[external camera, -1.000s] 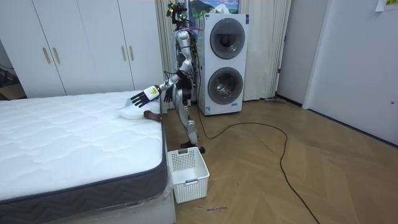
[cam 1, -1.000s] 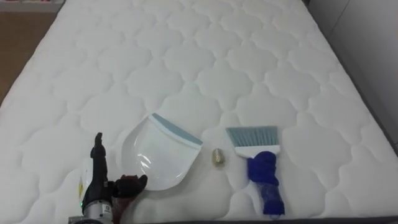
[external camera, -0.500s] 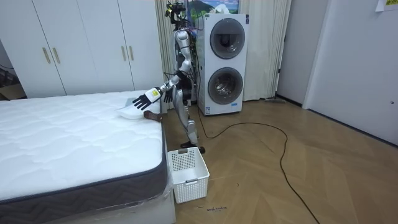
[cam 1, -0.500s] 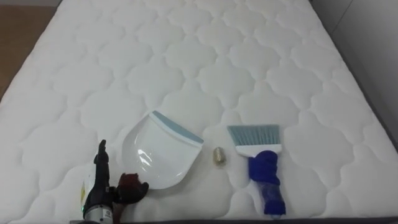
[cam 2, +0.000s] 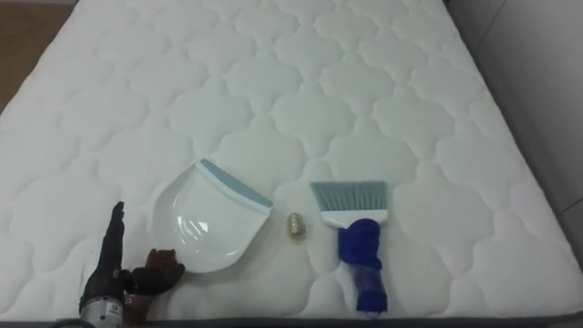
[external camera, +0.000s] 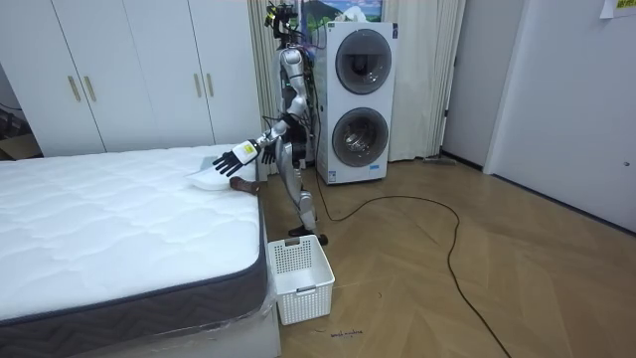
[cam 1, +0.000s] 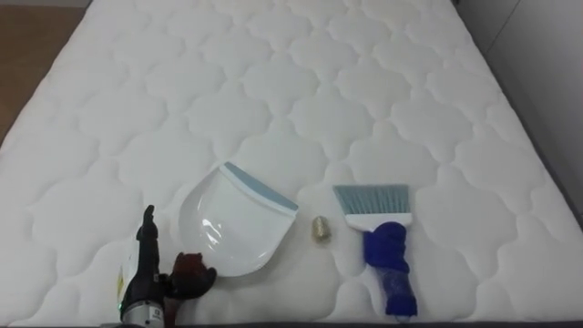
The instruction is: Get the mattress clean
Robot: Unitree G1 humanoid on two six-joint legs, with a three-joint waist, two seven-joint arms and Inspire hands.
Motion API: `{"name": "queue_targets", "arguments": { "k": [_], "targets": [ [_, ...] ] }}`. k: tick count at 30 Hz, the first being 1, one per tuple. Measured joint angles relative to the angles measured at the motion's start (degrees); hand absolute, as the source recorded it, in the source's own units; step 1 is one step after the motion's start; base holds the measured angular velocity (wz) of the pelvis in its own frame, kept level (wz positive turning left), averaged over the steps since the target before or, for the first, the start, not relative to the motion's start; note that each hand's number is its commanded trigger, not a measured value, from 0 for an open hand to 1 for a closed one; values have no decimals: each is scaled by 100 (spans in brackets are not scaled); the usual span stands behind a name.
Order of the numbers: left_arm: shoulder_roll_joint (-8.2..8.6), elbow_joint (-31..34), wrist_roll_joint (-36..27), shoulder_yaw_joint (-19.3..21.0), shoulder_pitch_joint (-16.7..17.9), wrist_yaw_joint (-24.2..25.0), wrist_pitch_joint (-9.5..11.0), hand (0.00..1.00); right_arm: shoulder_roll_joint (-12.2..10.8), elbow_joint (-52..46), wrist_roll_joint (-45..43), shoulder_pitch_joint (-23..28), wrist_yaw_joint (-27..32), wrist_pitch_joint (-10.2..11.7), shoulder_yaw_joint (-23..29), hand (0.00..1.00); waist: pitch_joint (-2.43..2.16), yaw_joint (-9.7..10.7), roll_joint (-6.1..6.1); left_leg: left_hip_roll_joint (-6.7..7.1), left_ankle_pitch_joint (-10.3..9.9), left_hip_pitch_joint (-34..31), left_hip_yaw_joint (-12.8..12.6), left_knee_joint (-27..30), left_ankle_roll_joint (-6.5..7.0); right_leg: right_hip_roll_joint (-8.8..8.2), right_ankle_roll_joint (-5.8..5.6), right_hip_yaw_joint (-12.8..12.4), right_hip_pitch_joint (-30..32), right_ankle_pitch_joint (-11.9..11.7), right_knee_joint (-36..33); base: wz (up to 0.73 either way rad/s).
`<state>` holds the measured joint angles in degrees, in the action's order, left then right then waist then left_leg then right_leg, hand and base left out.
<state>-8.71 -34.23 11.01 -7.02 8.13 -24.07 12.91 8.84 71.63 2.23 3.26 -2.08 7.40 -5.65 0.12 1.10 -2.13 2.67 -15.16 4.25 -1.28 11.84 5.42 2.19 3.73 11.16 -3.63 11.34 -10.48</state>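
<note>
Lying between dustpan [cam 1: 232, 223] and brush [cam 1: 383, 239], a small scrap [cam 1: 320, 230] dots the mattress [cam 1: 273, 91].

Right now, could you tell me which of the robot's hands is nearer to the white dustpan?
Left. The left hand is open beside the dustpan, at its dark handle on the near-left side. The right hand is nowhere over the mattress around it, so farther off.
</note>
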Motion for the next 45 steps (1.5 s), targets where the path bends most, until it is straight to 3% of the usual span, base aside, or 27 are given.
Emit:
{"name": "queue_targets", "arguments": {
  "k": [10, 14, 19, 21, 33, 41, 45],
  "targets": [
    [-33, -18, 2, -11, -8, 3, -1, 0, 52, 6, 25, -64, 10, 0, -212, 0, 6, 13, 31, 0, 0, -59, -2, 13, 0, -1, 1, -11, 70, -1, -12, 0],
    [-36, -110, 3, -23, -9, 64, -18, 0, 64, 20, 26, -98, 9, -2, -225, 0, 36, 27, 52, 1, 0, -80, -3, 74, 1, -2, 2, -13, 83, -6, -8, 0],
    [-101, -448, -1, -220, -134, 68, -29, 0, 139, 90, 226, -143, 9, -2, -435, 0, 55, 26, 82, 0, 0, -97, -16, 82, 0, -2, 4, -28, 99, -7, -10, 0],
    [-101, -660, 1, -233, -219, 109, -33, 0, 150, 144, 222, -191, 0, -3, -436, 0, 36, 21, 99, -1, 0, -170, -25, 88, 1, -2, 8, -33, 170, -11, -21, -2],
    [-100, -1368, 121, -219, -457, 217, -50, 0, 155, 230, 105, -359, 149, -97, -437, 0, 17, 19, 118, -2, 11, -462, -30, 103, 10, -2, 7, -39, 466, -39, -30, 0],
    [-66, -1831, 333, -223, -648, 210, -125, 0, 96, 298, 46, -500, 314, -105, -488, 0, 31, 43, 153, 0, 12, -636, -26, 154, 9, -5, 7, -58, 610, -39, -29, 0],
    [-66, -1900, 515, -213, -803, 208, -134, 0, 82, 504, -43, -695, 406, -101, -491, 0, 65, 52, 194, 5, 12, -760, -32, 190, 9, -3, 7, -176, 722, -39, -40, 0]
  ]
}}
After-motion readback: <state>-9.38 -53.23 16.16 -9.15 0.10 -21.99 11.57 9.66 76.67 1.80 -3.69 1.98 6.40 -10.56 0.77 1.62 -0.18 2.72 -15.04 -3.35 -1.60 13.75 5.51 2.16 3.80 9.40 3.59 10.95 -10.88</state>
